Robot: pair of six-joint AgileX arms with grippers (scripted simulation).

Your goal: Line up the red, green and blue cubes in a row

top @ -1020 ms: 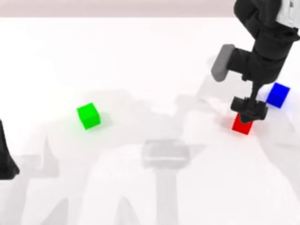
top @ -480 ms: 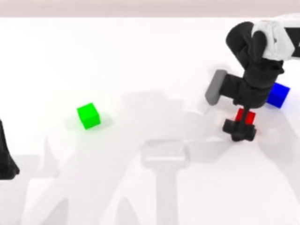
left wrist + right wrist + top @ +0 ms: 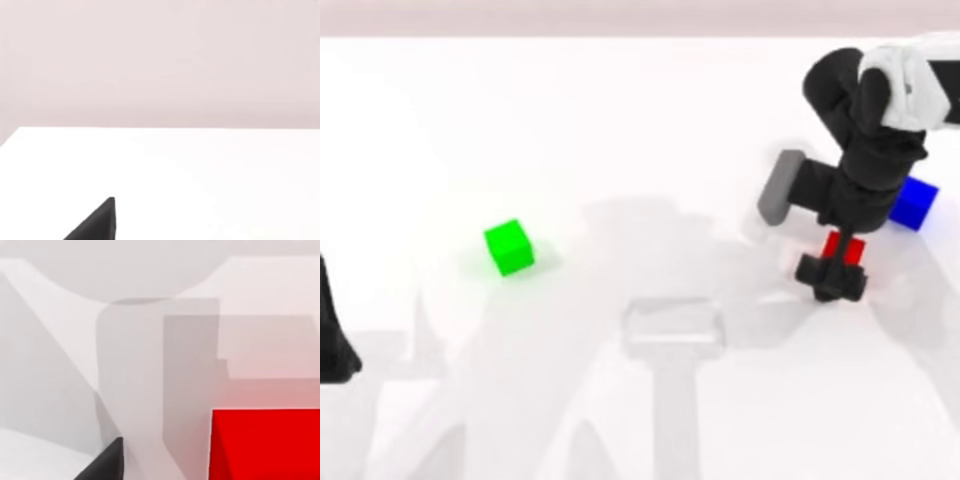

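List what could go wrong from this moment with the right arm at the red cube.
The right gripper sits low over the red cube, which shows off to one side in the right wrist view; an off-centre grasp might tip it. The blue cube lies close beside the arm and could get knocked.

One red cube, one green cube, one blue cube; two arms.
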